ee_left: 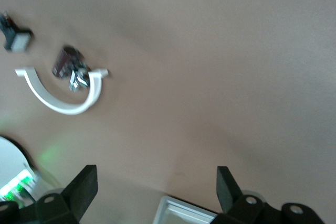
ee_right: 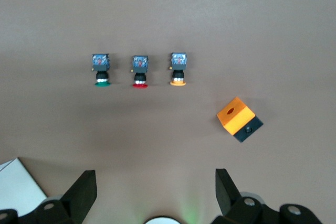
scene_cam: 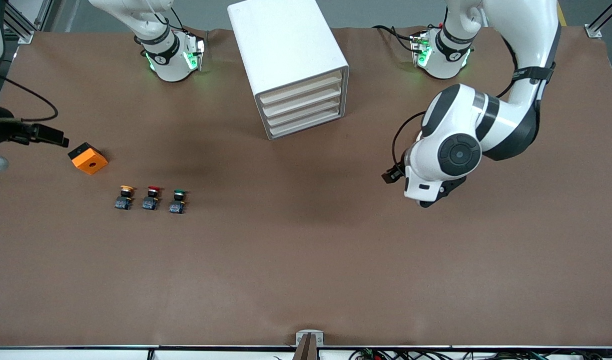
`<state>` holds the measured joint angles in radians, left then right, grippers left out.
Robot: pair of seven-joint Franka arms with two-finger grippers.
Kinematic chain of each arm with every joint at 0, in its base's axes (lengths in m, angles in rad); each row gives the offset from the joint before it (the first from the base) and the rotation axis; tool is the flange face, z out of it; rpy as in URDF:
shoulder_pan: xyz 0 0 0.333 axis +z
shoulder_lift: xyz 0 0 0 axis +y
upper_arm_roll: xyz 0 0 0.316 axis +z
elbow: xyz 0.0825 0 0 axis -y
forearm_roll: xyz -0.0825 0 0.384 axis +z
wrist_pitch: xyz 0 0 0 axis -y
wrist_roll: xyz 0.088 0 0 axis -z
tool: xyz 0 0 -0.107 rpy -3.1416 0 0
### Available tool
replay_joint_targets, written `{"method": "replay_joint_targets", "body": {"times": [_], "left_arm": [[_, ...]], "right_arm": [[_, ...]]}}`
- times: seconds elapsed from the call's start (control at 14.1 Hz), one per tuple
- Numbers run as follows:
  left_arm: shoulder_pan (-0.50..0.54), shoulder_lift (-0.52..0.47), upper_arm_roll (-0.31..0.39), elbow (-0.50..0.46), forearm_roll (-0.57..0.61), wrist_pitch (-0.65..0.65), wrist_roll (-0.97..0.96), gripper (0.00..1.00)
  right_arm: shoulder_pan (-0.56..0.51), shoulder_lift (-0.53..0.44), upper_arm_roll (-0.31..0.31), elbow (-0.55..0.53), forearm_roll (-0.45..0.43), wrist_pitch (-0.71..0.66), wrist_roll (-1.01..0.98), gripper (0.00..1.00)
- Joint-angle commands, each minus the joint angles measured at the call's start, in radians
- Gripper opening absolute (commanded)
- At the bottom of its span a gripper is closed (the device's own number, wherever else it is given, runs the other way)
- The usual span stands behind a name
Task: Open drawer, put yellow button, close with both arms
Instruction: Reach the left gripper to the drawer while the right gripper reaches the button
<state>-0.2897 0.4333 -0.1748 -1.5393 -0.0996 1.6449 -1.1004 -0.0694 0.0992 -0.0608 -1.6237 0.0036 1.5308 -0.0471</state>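
At the right arm's end of the table (scene_cam: 306,260), an orange box (scene_cam: 88,158) lies near the edge. Nearer to the front camera stands a row of three: the yellow button (scene_cam: 125,196) closest to that edge, then the red button (scene_cam: 152,196) and the green button (scene_cam: 177,200), all lying on their sides and a little apart. The right gripper (ee_right: 155,174) hangs high over this row with its fingers spread. In the middle of the robots' edge stands the cabinet (scene_cam: 290,65); its top drawer (scene_cam: 300,88) is shut, so opening is, I judge, the step in hand. The left gripper (ee_left: 156,170), also spread, hovers over table with a white curved piece and small parts on it at the left arm's end. It should come in level with the top front only, pull straight along the slide, and not tip the cabinet.
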Motion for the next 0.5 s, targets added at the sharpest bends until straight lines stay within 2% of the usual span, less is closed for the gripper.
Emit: {"method": "replay_joint_targets", "body": {"times": [0.0, 0.21, 0.42], "left_arm": [[-0.038, 0.054, -0.002, 0.082, -0.041, -0.039, -0.108, 1.0], [-0.074, 0.087, -0.002, 0.119, -0.068, -0.054, -0.27, 1.0], [-0.078, 0.117, -0.008, 0.12, -0.132, -0.054, -0.409, 1.0]], "right_arm": [[-0.01, 0.048, 0.009, 0.027, 0.003, 0.023, -0.013, 1.0], [-0.01, 0.045, 0.007, -0.089, 0.003, 0.162, -0.013, 1.0], [-0.042, 0.043, 0.007, -0.252, 0.003, 0.36, -0.025, 1.0]]}}
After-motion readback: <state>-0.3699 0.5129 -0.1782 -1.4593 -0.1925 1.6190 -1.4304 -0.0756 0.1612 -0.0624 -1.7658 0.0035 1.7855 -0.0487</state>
